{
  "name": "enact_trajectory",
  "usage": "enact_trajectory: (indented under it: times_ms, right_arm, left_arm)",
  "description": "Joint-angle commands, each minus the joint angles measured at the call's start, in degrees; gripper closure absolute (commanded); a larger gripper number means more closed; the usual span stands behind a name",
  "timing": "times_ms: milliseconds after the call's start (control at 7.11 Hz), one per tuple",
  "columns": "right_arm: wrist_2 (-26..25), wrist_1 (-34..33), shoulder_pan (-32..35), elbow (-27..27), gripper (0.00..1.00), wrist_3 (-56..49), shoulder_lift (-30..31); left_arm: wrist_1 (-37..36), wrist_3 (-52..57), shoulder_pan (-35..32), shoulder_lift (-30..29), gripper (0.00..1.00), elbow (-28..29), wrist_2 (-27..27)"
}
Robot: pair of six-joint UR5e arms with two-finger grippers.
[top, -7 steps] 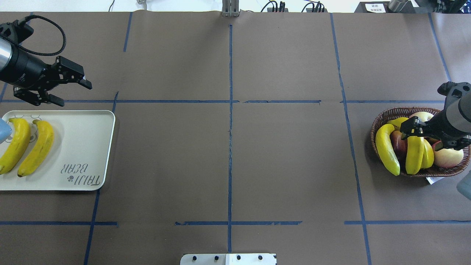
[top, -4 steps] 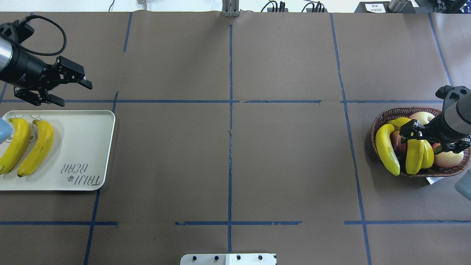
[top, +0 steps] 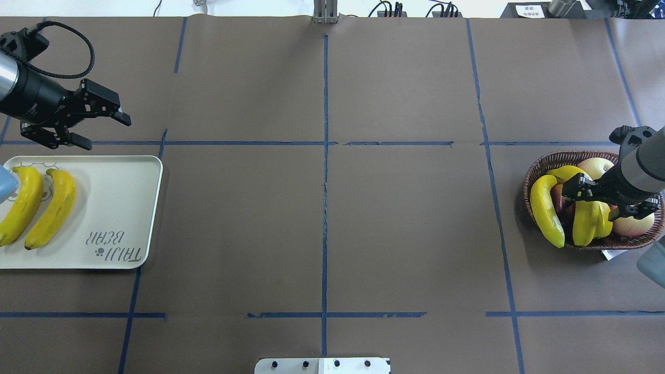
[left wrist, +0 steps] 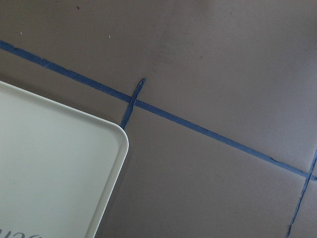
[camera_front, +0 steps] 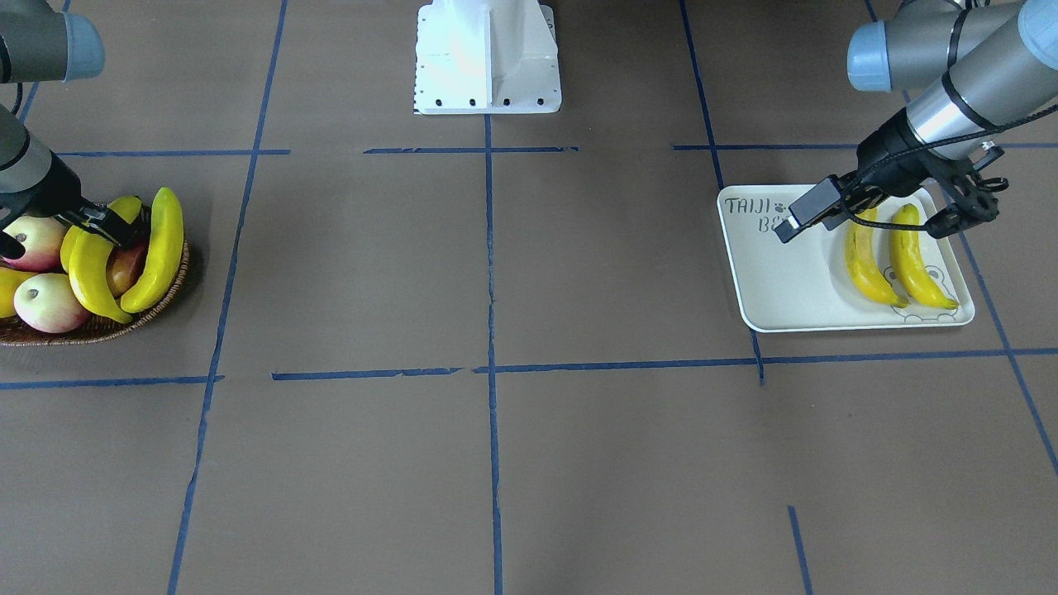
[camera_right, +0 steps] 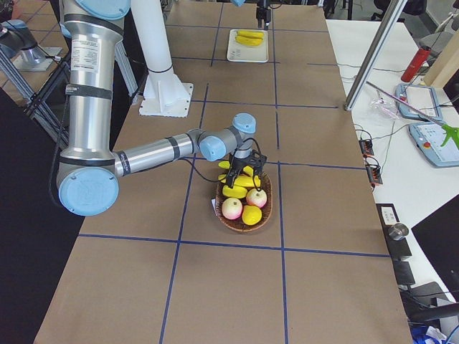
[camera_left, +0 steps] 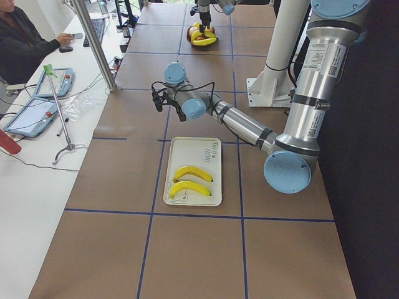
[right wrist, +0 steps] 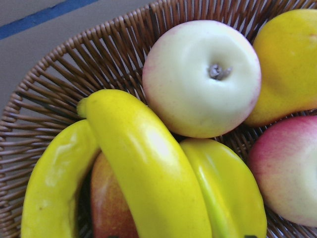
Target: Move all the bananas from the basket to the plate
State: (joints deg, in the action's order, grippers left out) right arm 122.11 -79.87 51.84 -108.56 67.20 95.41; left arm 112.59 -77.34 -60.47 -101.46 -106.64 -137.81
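The wicker basket (top: 527,182) at the table's right holds two bananas: one along its outer edge (top: 545,210) and a middle one (top: 584,226). My right gripper (top: 597,201) is down in the basket, open, with its jaws straddling the middle banana (right wrist: 143,163). I cannot tell whether it touches the banana. The cream plate (top: 114,208) at the left carries two bananas (top: 21,205) (top: 52,208) side by side. My left gripper (top: 104,131) is open and empty above the table just behind the plate.
The basket also holds pink-white apples (right wrist: 203,74), a yellow-green starfruit (right wrist: 228,193) against the middle banana, and a yellow fruit (right wrist: 292,64). The robot base (camera_front: 488,58) stands at mid table. An operator (camera_left: 25,37) sits beyond the far edge.
My right gripper has come lower into the basket, over the middle banana. The left arm, the plate and its bananas have stayed put.
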Motion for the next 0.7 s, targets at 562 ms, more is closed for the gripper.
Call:
enact_trajectory:
  times_ms: [562]
  right_arm:
    - [-0.38,4.29,0.89,-3.13,0.98,-0.31,2.06]
  left_arm:
    - [-0.09,0.0,0.18,-0.67,0.0,0.56,0.0]
